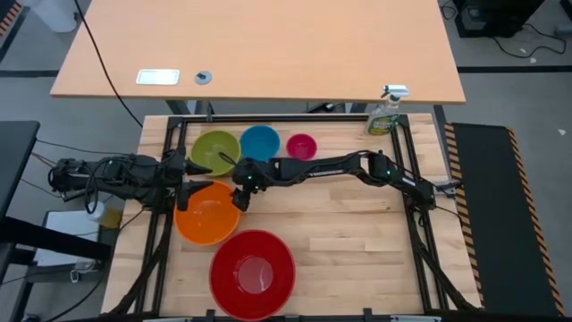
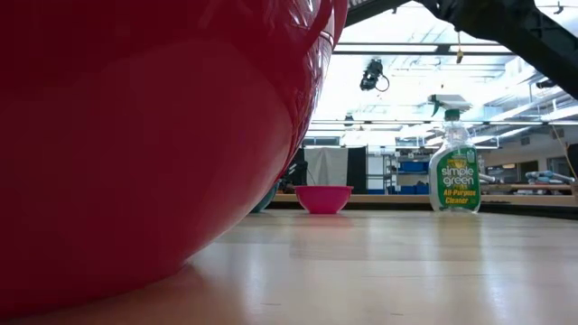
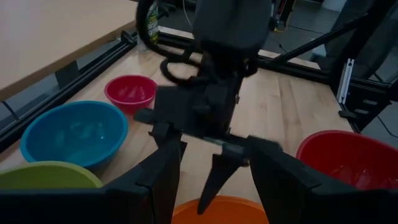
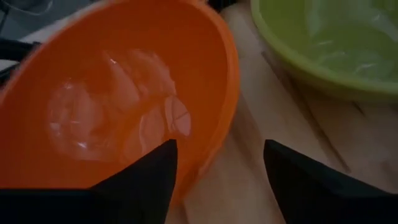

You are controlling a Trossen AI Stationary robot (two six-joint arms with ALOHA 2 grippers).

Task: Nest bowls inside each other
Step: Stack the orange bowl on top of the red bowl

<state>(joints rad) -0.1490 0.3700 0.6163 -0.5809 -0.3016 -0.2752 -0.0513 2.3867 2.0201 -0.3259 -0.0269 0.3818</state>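
Five bowls stand upright on the wooden table: red near the front, orange behind it, then lime green, blue and small pink in a row at the back. My right gripper reaches across from the right and is open. It straddles the orange bowl's right rim, with one finger over the inside and one over the table outside. My left gripper hovers open at the orange bowl's left, holding nothing.
A green spray bottle stands at the table's far right corner. A black frame rail runs along the table's edges. Bare wood lies to the right of the bowls. In the low view the red bowl fills the left half.
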